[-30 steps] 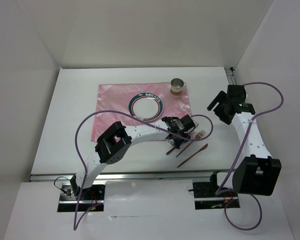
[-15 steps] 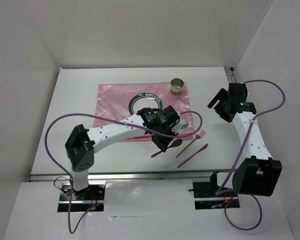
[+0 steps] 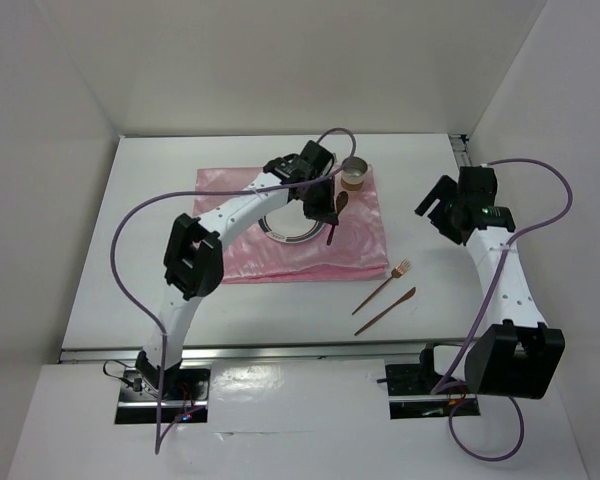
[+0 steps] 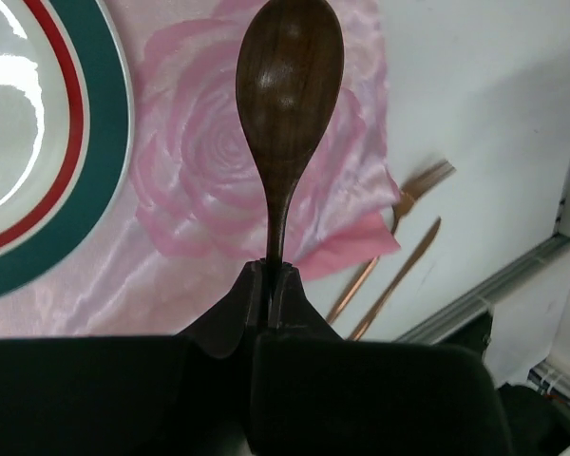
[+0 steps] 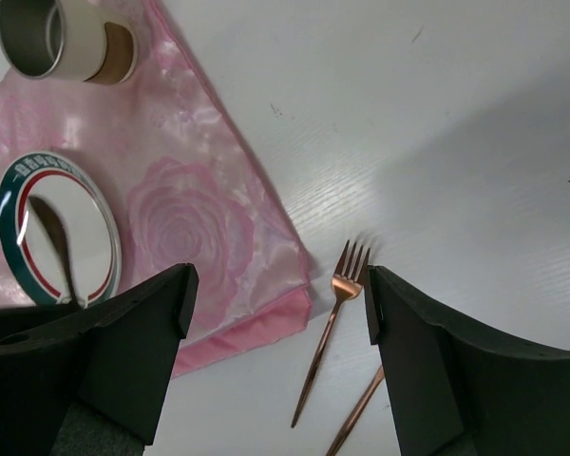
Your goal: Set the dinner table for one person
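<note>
The left gripper point(image 3: 318, 195) has swung away from the bare patch of table point(image 3: 150, 200) in front of the pink cloth point(image 3: 350, 245), by its near right corner, where a second ago it was down among the cutlery. It now hangs over the cloth's far right part. It is clamped tight on the handle of the wooden spoon point(image 4: 290, 85), which has come along with it. The spoon sticks out past the fingertips with its bowl over the rose pattern, just right of the green-and-red-rimmed plate point(image 4: 104, 123) and near the cup point(image 3: 355, 175). Whether the spoon touches the cloth cannot be told.

The copper-coloured fork point(image 3: 385, 285) and knife point(image 3: 387, 310) lie where they were, on the table just off the cloth's near right corner. The right gripper point(image 5: 277, 285) has hardly shifted. It hovers wide open and empty above the table to the right of the cloth.

So the spoon looks about to be laid beside the plate, while the fork and knife are not yet placed.
</note>
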Controlling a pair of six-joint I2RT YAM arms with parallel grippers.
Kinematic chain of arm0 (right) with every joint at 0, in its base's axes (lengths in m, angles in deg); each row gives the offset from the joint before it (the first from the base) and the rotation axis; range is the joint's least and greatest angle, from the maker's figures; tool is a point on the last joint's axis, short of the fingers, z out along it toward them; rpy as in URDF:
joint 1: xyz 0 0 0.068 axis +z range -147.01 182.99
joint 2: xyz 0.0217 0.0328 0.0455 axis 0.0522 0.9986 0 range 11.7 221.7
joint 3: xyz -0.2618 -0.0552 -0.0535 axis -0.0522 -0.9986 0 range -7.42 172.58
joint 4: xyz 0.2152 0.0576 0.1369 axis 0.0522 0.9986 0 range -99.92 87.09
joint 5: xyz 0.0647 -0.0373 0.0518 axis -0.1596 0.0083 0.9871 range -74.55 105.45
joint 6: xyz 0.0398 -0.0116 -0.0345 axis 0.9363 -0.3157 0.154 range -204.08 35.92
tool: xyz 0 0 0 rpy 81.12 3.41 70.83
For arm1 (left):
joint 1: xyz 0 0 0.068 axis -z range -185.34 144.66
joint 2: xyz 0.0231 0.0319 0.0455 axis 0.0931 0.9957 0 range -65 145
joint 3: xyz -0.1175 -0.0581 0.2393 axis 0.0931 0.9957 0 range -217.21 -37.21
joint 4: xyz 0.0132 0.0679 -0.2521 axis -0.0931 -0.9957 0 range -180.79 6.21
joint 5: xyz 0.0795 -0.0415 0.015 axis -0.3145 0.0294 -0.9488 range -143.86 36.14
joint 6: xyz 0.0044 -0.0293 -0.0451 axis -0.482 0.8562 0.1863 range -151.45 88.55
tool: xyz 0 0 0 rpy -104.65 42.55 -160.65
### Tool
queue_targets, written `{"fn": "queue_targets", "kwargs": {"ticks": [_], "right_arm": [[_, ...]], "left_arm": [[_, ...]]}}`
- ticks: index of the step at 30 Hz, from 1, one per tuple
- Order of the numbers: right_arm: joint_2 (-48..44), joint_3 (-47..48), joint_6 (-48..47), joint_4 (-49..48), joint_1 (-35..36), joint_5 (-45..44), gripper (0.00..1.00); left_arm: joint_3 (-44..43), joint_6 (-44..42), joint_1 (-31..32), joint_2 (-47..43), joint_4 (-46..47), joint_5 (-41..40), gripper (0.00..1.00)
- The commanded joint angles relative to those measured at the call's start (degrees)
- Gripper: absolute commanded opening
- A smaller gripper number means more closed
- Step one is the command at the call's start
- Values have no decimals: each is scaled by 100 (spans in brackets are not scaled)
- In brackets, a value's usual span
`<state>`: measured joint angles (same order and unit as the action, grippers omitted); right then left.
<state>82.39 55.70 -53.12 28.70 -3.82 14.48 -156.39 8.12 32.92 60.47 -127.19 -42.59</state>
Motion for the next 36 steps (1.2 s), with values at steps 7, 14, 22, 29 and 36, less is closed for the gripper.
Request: {"fn": "queue_targets", "kwargs": {"ticks": [7, 14, 22, 29, 36], "right_arm": [[-548, -825, 191, 260, -31, 633, 82], [-733, -1414, 384, 341, -31, 993, 78], [-899, -1925, 464, 340, -31, 1345, 76], [-891, -1925, 578, 279, 22, 1345, 76], [-707, -1925, 709, 279, 276, 1100, 71]], "left_arm": [[-563, 1280, -29, 961, 656, -81, 0], [-563, 1825, 155, 1322, 771, -634, 0], [-624, 1817, 217, 1498, 956, -1012, 0], [-677, 1457, 331, 1639, 904, -1065, 32], [-484, 1097, 585, 928, 772, -1171, 43]]}}
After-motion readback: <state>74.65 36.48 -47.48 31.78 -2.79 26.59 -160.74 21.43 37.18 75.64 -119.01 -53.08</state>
